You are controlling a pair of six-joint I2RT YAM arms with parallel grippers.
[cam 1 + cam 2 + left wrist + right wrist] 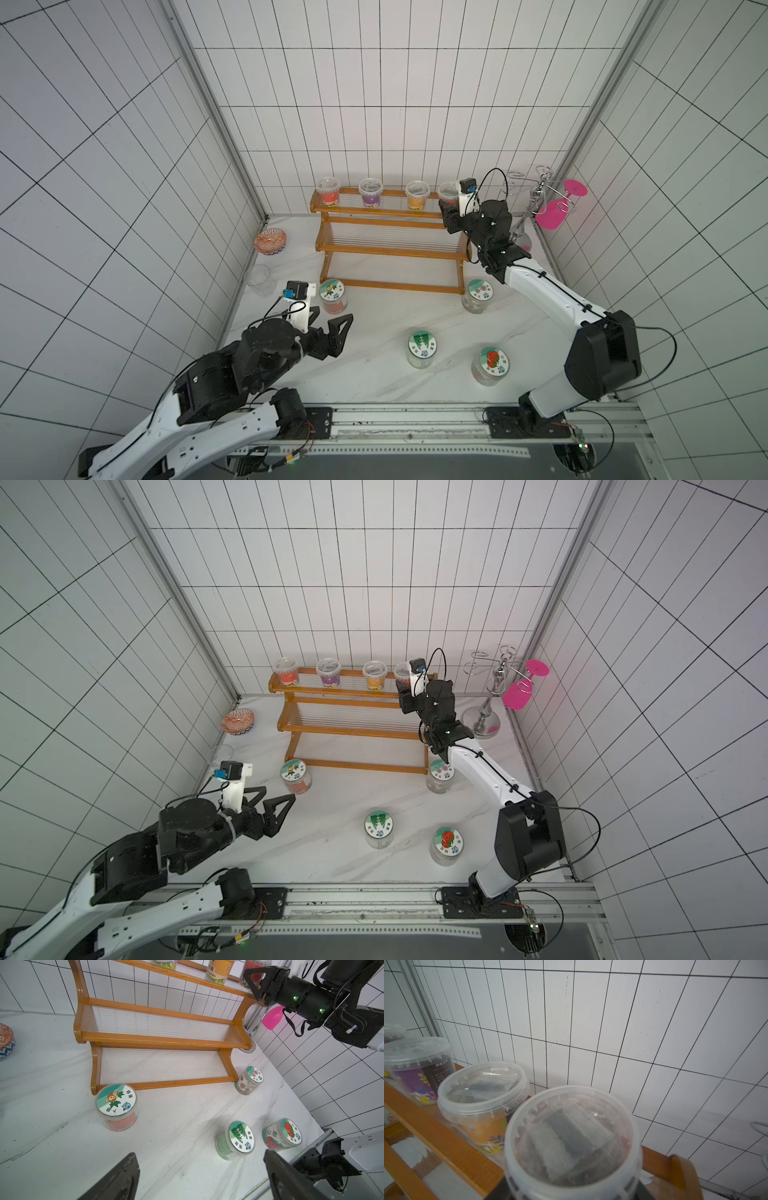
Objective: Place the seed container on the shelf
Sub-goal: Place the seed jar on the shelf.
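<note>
The seed container (571,1136), a clear lidded tub with a red label, stands at the right end of the top tier of the orange-brown wooden shelf (386,249). It shows in both top views (449,190) (402,671). My right gripper (448,203) is shut on it from the front, its black fingers (249,978) on either side of the tub. My left gripper (199,1154) hangs open over the table's left front (330,320). It holds nothing, and it is a little short of the jar with orange figures on its lid.
Three more tubs (372,192) sit along the top tier; the two lower tiers (162,1064) are bare. Several printed-lid jars (422,345) stand on the table before the shelf. A patterned bowl (270,242) and clear cup (259,279) are left; a chrome stand with pink glass (552,212) is right.
</note>
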